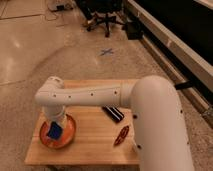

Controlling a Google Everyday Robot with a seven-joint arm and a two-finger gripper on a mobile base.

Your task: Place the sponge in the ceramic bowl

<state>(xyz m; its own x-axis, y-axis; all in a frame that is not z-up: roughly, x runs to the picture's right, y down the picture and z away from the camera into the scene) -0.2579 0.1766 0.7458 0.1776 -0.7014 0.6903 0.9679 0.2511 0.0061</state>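
The orange ceramic bowl (pixel 68 134) sits at the left front of the wooden table (pixel 95 145). Inside it, a bright blue sponge (pixel 54 131) shows, tilted on edge. My gripper (pixel 56 125) hangs straight down over the bowl from the white arm (pixel 90 95), right at the sponge. The arm's wrist covers the gripper's upper part, and the sponge hides its tips.
A black striped block (pixel 114 114) lies at the table's middle. A dark red object (pixel 121 136) lies near the front right. An office chair stands far back on the floor, with a blue cross mark (pixel 106 51) in front of it.
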